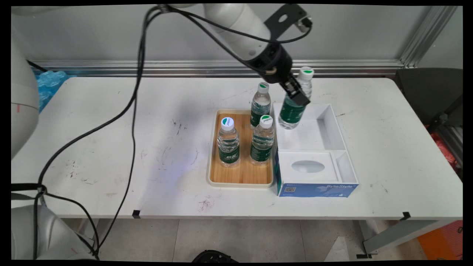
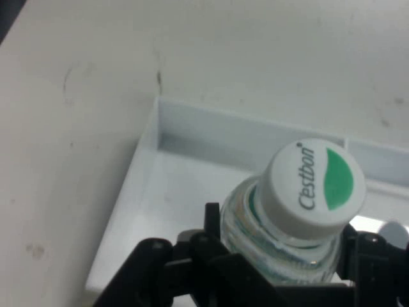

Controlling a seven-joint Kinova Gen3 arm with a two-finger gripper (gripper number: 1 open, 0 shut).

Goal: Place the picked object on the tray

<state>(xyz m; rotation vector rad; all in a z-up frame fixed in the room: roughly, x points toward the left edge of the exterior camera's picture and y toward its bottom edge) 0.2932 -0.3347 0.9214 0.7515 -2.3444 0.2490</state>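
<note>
The surface (image 1: 111, 147) is viewed from a fixed camera above its near edge, looking down and across toward the wall. The hand view is taken close up along the tool (image 2: 281, 256), facing down at the white box (image 2: 192, 134). That white box (image 1: 332, 125) is shared by both views.

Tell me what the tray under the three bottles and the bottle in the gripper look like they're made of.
Tray: seemingly bamboo or wood floor, matte, with visible grain, and a cream, likely plastic rim. Held bottle: clear glossy plastic, apparently, see-through with glints, a green label and a white cap.
</note>
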